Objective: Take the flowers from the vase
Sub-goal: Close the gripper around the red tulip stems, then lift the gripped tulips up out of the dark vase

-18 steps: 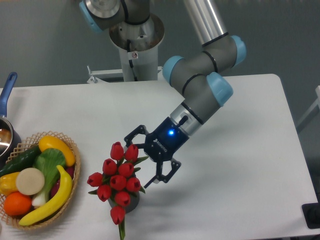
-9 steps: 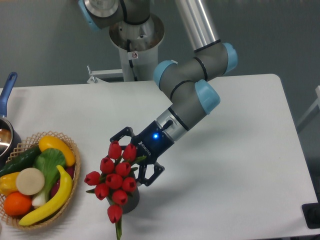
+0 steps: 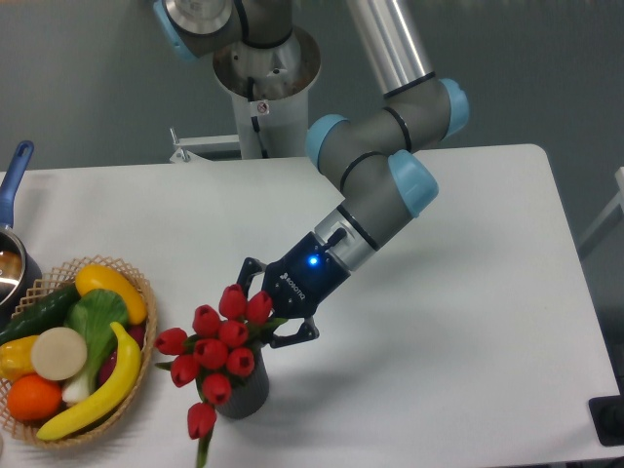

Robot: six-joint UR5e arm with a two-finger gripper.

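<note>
Near the tabletop's front edge, the flowers (image 3: 219,346) lean left out of the vase (image 3: 242,388). They look light, with soft buds and springy stems. My gripper (image 3: 265,312) seems clenched on the bunch's far side; lower stems would give a firmer hold.

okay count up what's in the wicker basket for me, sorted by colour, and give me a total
Basket contents that show:
Yellow: 3 (banana, squash, a piece at the left edge)
Green: 2 (cucumber, leafy vegetable)
Orange: 1 (orange)
Pale cream: 1 (round piece)
Total: 7; a dark reddish item underneath is too hidden to count.
</note>
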